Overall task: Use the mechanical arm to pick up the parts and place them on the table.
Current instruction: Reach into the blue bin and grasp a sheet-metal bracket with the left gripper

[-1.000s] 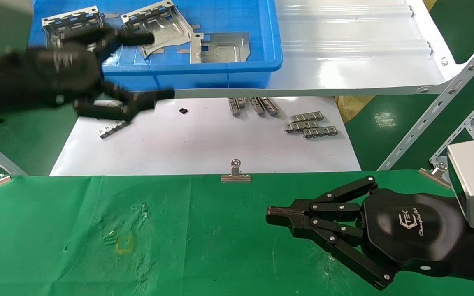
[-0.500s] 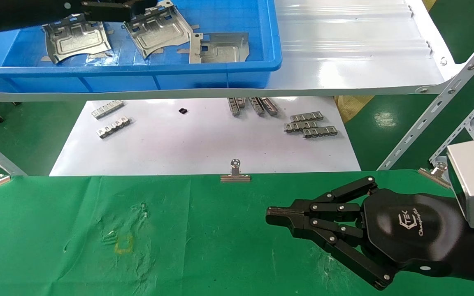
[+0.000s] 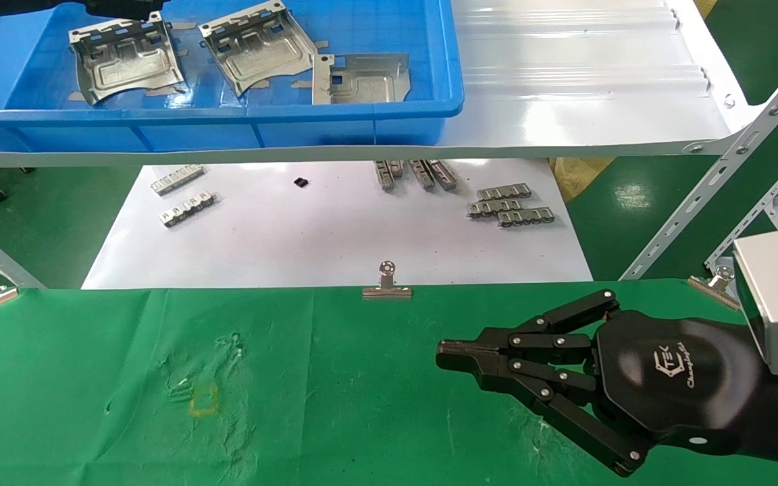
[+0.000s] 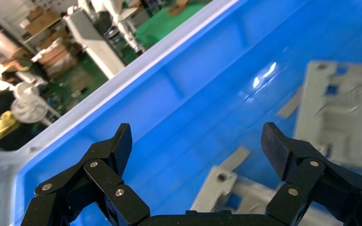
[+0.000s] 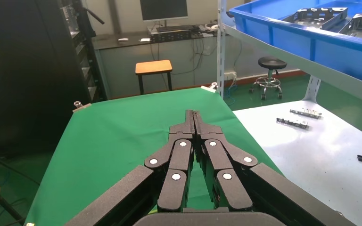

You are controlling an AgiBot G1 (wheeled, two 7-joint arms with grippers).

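Three silvery stamped plates lie in a blue bin (image 3: 362,128) on the white shelf: a left one (image 3: 125,59), a middle one (image 3: 261,47) and a right one (image 3: 360,77). My left gripper (image 4: 195,141) is open and empty, hovering over the bin floor above the left plate (image 4: 235,193); another plate (image 4: 344,117) lies beside it. In the head view only a dark tip of the left gripper (image 3: 119,7) shows at the top edge. My right gripper (image 3: 444,354) is shut and empty, parked over the green table (image 3: 294,391); it also shows in the right wrist view (image 5: 193,115).
A white sheet (image 3: 335,236) below the shelf carries several small grey notched strips (image 3: 510,206). Binder clips (image 3: 386,283) hold the green cloth's far edge. A slanted metal shelf strut (image 3: 720,169) stands at the right. A faint yellow square mark (image 3: 204,399) is on the cloth.
My left arm has swung from in front of the bin up and back over it, leaving most of the head view. The right arm has not moved.
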